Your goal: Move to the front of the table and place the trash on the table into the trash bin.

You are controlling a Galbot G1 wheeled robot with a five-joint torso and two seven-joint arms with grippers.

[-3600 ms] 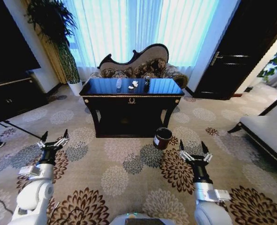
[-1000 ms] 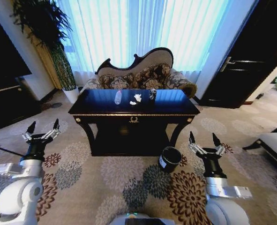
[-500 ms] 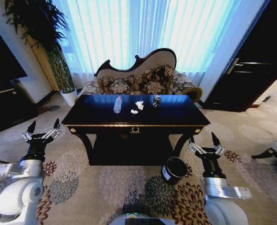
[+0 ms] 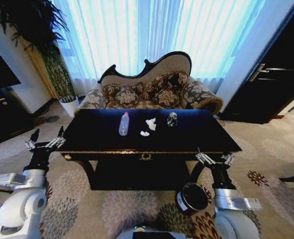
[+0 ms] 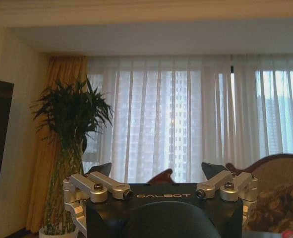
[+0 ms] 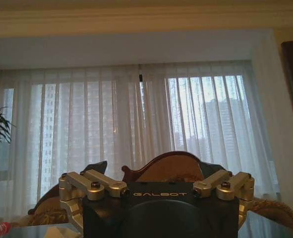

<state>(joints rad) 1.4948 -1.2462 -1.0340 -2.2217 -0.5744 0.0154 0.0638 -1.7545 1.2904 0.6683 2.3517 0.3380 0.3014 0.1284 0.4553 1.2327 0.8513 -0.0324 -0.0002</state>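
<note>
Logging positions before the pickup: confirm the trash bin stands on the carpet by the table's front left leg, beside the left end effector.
Not quite. In the head view the trash bin stands on the carpet by the table's front right leg, beside the right end effector.

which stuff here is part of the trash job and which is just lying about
Part of the job:
table
two white paper wads
dark round item
clear bottle
trash bin

Just lying about:
sofa
potted plant
</note>
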